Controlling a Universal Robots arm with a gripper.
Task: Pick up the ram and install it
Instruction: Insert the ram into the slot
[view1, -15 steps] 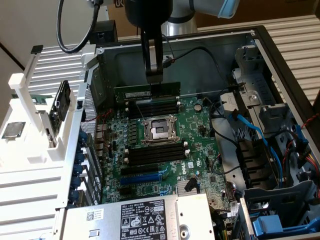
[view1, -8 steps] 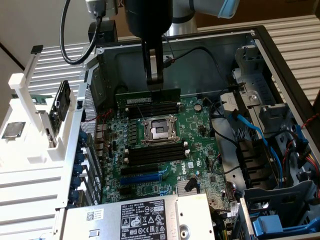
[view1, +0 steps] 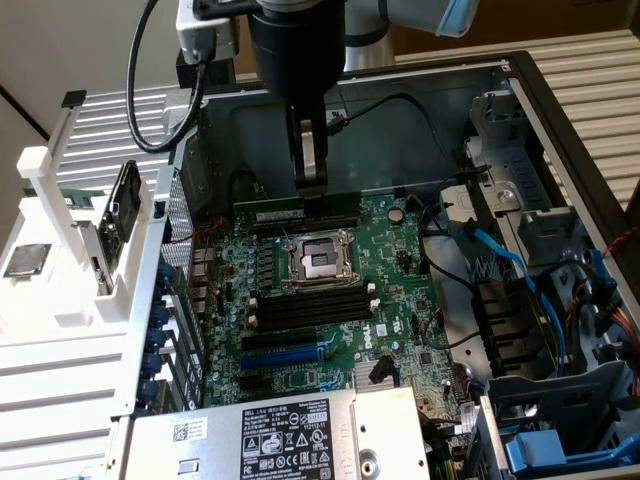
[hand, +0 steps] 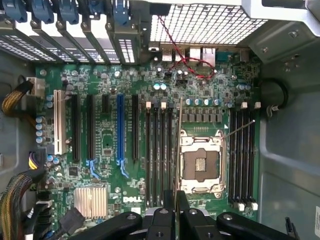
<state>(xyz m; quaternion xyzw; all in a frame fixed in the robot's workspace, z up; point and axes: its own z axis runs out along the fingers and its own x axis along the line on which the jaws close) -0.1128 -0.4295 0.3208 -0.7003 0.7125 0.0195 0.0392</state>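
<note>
My tool (view1: 310, 183) is clamped, nearly shut, near the middle of the ram (view1: 268, 213), holding it on edge above the motherboard (view1: 397, 292) near the CPU socket (view1: 318, 260). Carrying step, I judge; seating calls for squaring it over the memory slots (view1: 310, 305).

Open computer case (view1: 420, 85), green motherboard (view1: 400, 290) flat on its floor.

the pincer (hand: 176, 201) grips the ram (hand: 179, 145) edge-on above the motherboard (hand: 107, 145), beside the cpu socket (hand: 200, 165).
</note>
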